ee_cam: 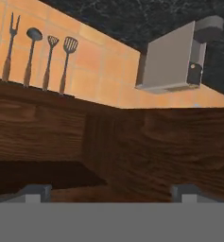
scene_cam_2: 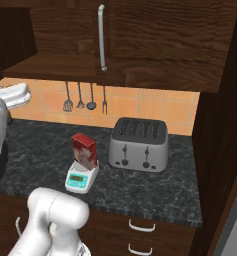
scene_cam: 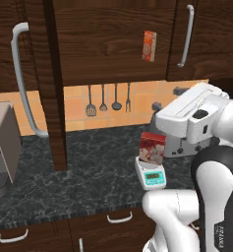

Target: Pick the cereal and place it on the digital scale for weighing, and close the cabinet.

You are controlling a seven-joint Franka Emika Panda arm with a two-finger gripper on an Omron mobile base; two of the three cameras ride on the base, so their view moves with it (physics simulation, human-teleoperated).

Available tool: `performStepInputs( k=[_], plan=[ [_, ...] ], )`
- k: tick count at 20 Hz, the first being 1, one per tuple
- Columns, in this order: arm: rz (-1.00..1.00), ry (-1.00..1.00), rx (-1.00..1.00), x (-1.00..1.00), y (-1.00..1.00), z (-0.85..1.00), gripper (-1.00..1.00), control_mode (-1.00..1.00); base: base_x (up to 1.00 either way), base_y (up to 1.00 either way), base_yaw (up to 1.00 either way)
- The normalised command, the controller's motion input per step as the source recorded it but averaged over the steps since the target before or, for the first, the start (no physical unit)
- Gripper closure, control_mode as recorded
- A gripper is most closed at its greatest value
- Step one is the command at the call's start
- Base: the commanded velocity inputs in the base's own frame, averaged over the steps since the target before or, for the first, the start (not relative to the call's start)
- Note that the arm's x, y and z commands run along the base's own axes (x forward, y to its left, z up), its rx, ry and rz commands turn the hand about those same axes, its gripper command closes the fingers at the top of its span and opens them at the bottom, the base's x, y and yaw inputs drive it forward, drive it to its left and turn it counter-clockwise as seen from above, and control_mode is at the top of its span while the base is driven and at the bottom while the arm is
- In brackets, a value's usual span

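red cereal [scene_cam_2: 85, 149], teal-fronted white digital scale [scene_cam_2: 81, 178], dark brown cabinet [scene_cam: 113, 39].

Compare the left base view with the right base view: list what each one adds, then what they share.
Left base view: the cabinet door standing open at the left, a narrow orange-red box up in the cabinet, and a grey appliance at the counter's left end.
Right base view: the toaster in full, front and slots; from the left the arm mostly covers it.
Both: the cereal standing on the digital scale, the hanging utensils, and the dark counter.
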Motion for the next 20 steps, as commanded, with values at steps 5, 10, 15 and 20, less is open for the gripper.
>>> performStepInputs(
  k=[5,10,15,20],
  plan=[
    [-0.17,-0.57,-0.13,-1.00,0.39,-0.83,-1.00,-1.00,0.00,0.00,0.00],
    [-0.09,-0.50,-0.26,-0.52,1.00,-1.00,-1.00,-1.00,0.00,0.00,0.00],
    [-0.19,-0.44,-0.20,0.09,1.00,-1.00,-1.00,-1.00,0.00,0.00,0.00],
    [-0.20,-0.39,-0.13,0.30,1.00,-1.00,-1.00,-1.00,0.00,0.00,0.00]
  ],
)
